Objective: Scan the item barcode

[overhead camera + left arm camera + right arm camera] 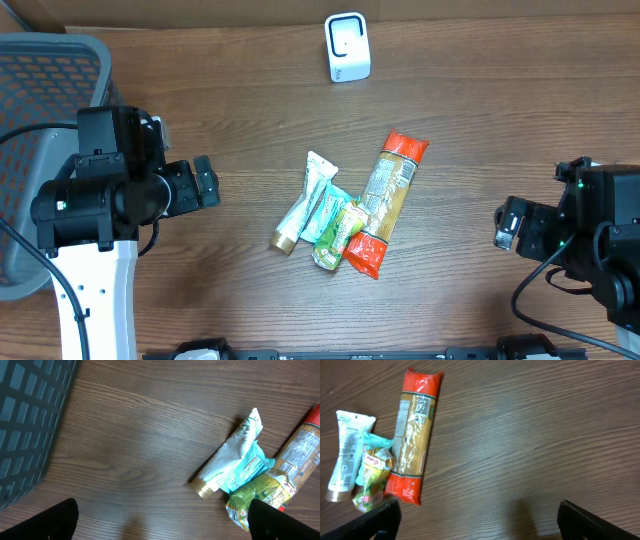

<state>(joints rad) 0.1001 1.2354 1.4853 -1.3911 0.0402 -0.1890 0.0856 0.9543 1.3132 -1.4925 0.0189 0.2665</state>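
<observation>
Overhead, left claw [205,183] and right claw [505,226] sit spread, empty, with packets [382,203] piled between them, probably awaiting scanning.

The left arm [105,190] is a stack of black, boxy joint housings on 1 white link [97,290], the left gripper [210,183] black as well. Thin black cables [62,283] loop beside it. The right arm [600,225] is all black, with small green lights [577,183] glowing on it.

Basket [45,75] cut off at picture's edge; print on pasta packet [388,200] unreadable
</observation>
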